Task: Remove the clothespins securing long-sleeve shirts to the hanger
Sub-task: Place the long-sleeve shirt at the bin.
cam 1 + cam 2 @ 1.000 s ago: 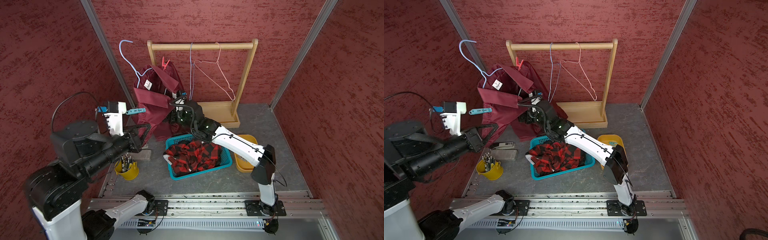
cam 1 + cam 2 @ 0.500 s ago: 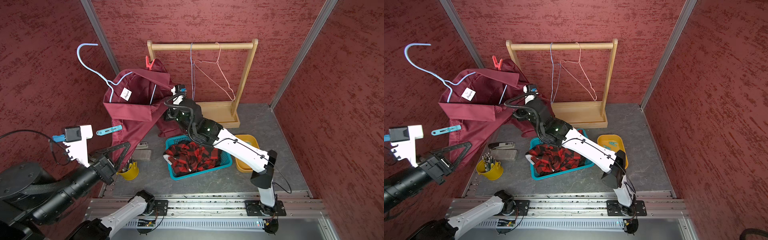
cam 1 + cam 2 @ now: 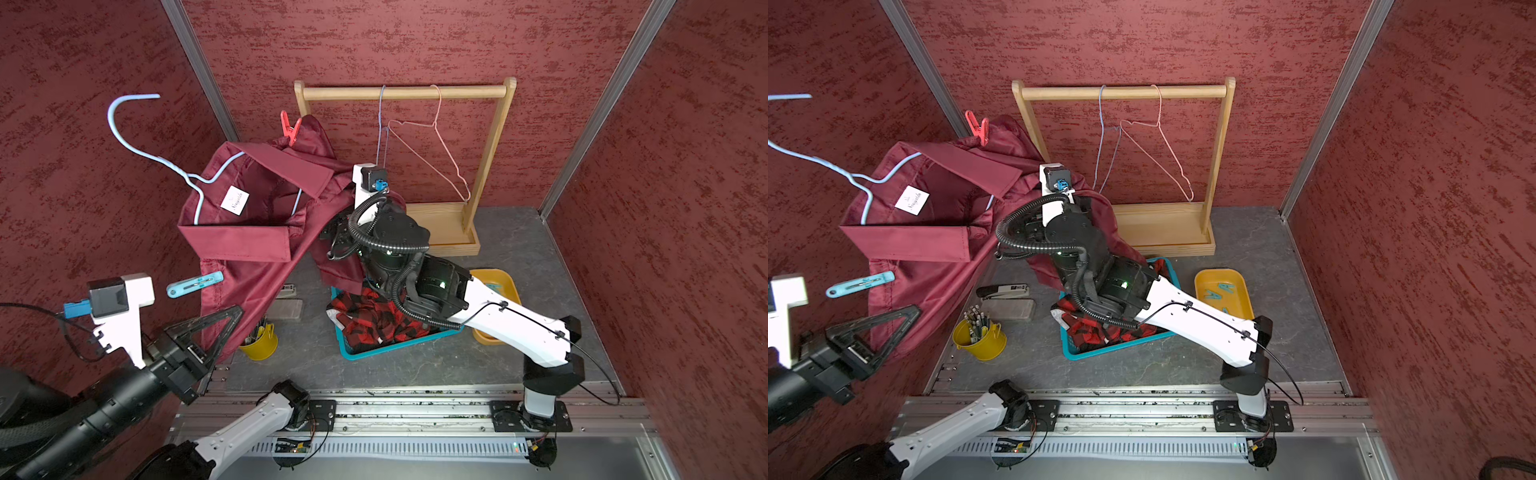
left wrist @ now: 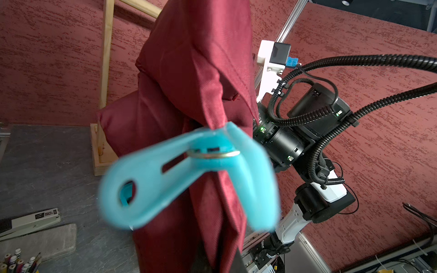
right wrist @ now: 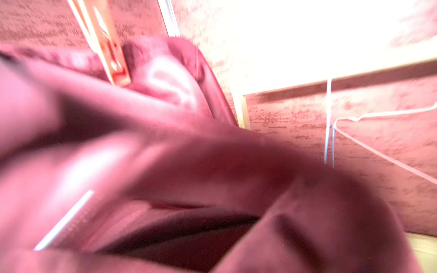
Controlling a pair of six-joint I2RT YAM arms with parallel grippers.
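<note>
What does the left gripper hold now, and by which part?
The left gripper holds the maroon shirt by its loose hanging edge, near the blue clothespin.

You're boxed in by dark-red textured walls (image 3: 415, 41) on three sides, joined by aluminium corner posts (image 3: 600, 104), with a grey slate-like worktop (image 3: 540, 257) below, evenly lit.

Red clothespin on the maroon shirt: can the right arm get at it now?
Probably yes: the right arm reaches up under the maroon shirt, and its wrist view shows the red clothespin close, beyond loose folds.
</note>
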